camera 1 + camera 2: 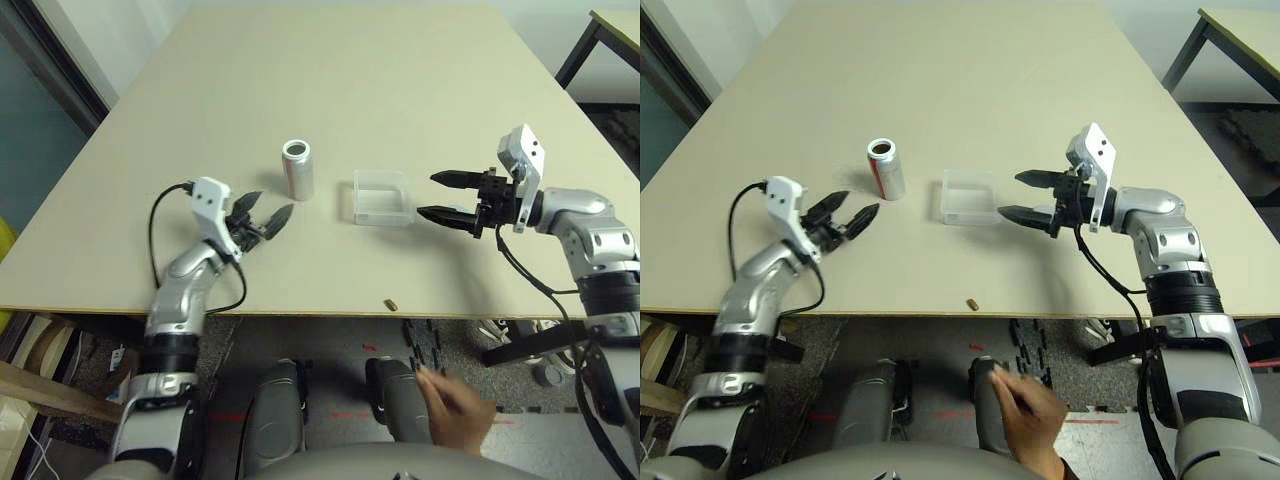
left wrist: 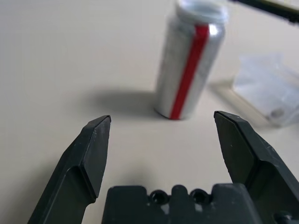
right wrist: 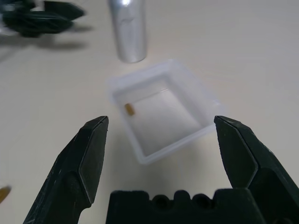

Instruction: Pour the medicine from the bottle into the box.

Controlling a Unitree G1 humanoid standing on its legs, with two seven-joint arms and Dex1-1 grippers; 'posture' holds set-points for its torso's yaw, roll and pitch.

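Beige, smooth tabletop [image 1: 330, 90] lay beneath two spread grippers.
Nearest, a person's bare hand [image 1: 455, 410] was below the front edge, and a small brown capsule [image 1: 391, 305] lay just inside that edge. Farther in, the black two-fingered left gripper [image 1: 277, 200] and matching right gripper [image 1: 425, 194] had their fingers wide apart, holding nothing. Near the right one sat the clear plastic, square, shallow box [image 1: 383, 200], a brown pill [image 3: 129, 109] inside; the silvery, red-striped cylindrical bottle [image 1: 298, 172] stood upright near the left one.
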